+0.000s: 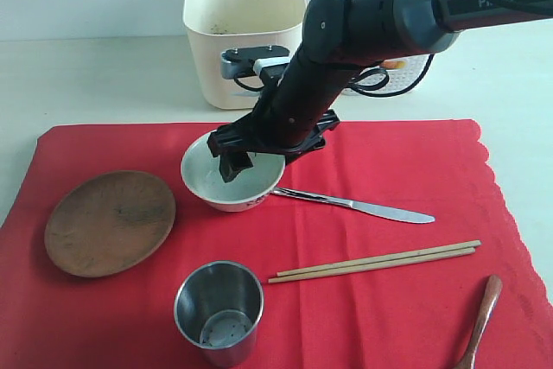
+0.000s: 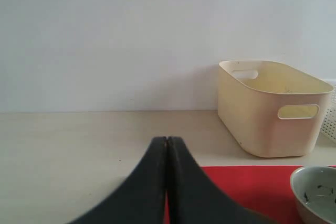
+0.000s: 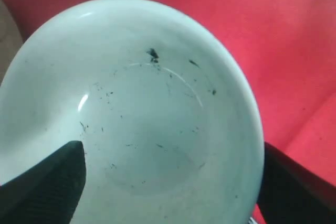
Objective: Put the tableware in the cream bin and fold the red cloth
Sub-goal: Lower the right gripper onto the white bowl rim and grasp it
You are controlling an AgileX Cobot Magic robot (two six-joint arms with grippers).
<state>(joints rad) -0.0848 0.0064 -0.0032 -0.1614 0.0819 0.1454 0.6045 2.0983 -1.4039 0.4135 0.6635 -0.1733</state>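
Observation:
The white bowl point(image 1: 226, 189) with its speckled inside point(image 3: 157, 103) stands on the red cloth point(image 1: 363, 317). My right gripper point(image 1: 255, 162) is open and down at the bowl, one finger point(image 3: 47, 182) inside it and the other point(image 3: 294, 187) outside the rim. On the cloth also lie the wooden plate point(image 1: 110, 222), steel cup point(image 1: 218, 313), knife point(image 1: 363, 206), chopsticks point(image 1: 376, 261) and wooden spoon point(image 1: 482, 317). The cream bin point(image 1: 244, 15) stands behind the cloth. My left gripper point(image 2: 167, 141) is shut and empty, near the cloth's edge point(image 2: 247, 187), facing the bin point(image 2: 268, 108).
A white lattice basket point(image 2: 331, 121) stands just beyond the cream bin, mostly hidden behind the right arm in the exterior view. Black cables hang from that arm over the table's back. The cloth's scalloped edge point(image 1: 494, 179) runs down the right side.

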